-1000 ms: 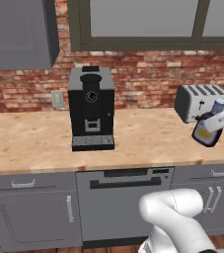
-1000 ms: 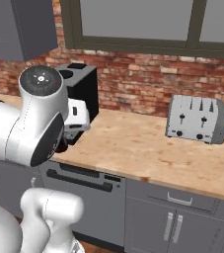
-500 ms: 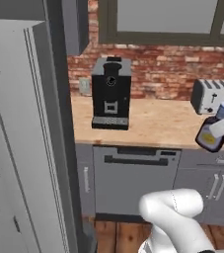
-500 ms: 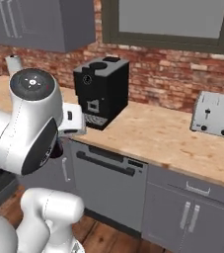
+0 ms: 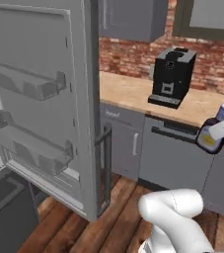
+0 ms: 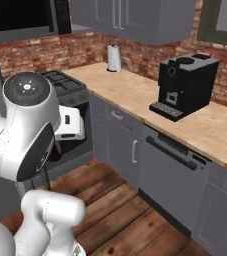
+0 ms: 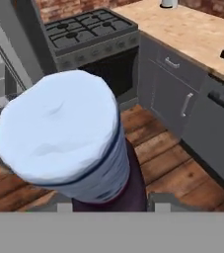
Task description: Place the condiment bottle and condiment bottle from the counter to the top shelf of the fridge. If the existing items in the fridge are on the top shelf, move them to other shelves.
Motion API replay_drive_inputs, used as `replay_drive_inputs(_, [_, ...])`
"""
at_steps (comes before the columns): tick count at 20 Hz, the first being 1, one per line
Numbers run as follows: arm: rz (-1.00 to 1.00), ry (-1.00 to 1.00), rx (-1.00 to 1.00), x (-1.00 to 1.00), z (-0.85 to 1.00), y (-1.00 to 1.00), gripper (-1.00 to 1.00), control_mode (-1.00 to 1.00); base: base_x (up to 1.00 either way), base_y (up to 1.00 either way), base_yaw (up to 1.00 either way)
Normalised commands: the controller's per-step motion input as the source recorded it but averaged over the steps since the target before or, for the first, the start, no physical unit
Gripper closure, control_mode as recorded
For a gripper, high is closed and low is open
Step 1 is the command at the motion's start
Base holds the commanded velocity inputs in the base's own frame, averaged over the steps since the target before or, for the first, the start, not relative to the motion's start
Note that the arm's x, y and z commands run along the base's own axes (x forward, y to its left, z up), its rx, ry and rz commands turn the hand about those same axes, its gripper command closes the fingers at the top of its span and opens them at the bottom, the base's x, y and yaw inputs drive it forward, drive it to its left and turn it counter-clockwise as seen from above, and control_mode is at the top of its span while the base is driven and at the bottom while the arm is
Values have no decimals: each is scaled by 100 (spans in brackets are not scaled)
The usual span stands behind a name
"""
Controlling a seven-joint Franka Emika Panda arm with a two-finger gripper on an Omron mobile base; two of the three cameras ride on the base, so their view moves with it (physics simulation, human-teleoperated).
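- Blue-capped condiment bottle is pinched in the gripper, up in the air by the counter edge, not on it.
- Big change vs half a sec ago: whole pic slid over bc the base drove. Things didn't move.
- Now the fridge door is close on the left and open, w/ door racks showing.
- Coffee machine sits further right.
- Means: bottle is on its way; top shelf not seen yet, so drop-off not done.

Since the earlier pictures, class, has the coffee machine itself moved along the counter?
No. The coffee machine still stands on the counter against the brick wall; the camera moved.
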Motion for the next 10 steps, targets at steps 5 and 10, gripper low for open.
replay_drive_inputs(5, [0,0,0,0,0,0,100,100,-100,-5,72])
replay_drive_inputs(10, [0,0,0,0,0,0,100,100,-100,-3,72])
